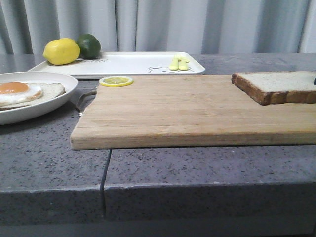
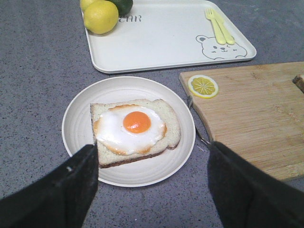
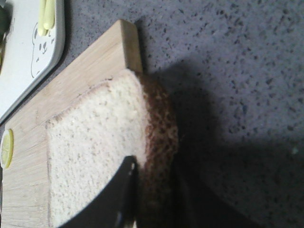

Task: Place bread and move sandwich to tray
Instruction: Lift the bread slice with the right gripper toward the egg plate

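The bread [image 1: 279, 85], a thick brown-crusted slice, lies at the right end of the wooden cutting board [image 1: 187, 111]. In the right wrist view my right gripper [image 3: 156, 190] is shut on the bread [image 3: 95, 147], one finger on its pale face and the other outside the crust. The sandwich's egg-topped slice [image 2: 135, 126] rests on the round white plate [image 2: 76, 123], also seen at far left as egg-topped slice [image 1: 19, 93]. My left gripper [image 2: 152, 185] hovers open above the plate's near edge, holding nothing. The white tray [image 1: 128, 64] sits behind the board.
A lemon [image 1: 61, 51] and a lime [image 1: 89, 45] occupy the tray's left end, and a yellow fork [image 1: 179, 62] its right end beside the bear drawing. A lemon slice [image 1: 116, 81] lies on the board's far left corner. The counter's front edge is near.
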You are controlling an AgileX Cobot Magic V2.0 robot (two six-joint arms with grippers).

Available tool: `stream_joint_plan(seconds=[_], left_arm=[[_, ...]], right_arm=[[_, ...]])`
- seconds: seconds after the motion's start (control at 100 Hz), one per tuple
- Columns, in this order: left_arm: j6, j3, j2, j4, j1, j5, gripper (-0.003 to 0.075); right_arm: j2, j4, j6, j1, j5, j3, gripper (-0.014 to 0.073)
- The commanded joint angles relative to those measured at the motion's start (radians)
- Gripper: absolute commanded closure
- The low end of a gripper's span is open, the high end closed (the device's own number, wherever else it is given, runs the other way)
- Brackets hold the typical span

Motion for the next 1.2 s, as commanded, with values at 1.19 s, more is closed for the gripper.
stream_joint_plan(seconds=[1.19], left_arm=[[0.001,-0.031,0.011,-0.025,-0.001,-0.059,0.0260]], right_arm=[[-0.230,0.533,0.138,0.942,-0.684,-0.179,0.0651]])
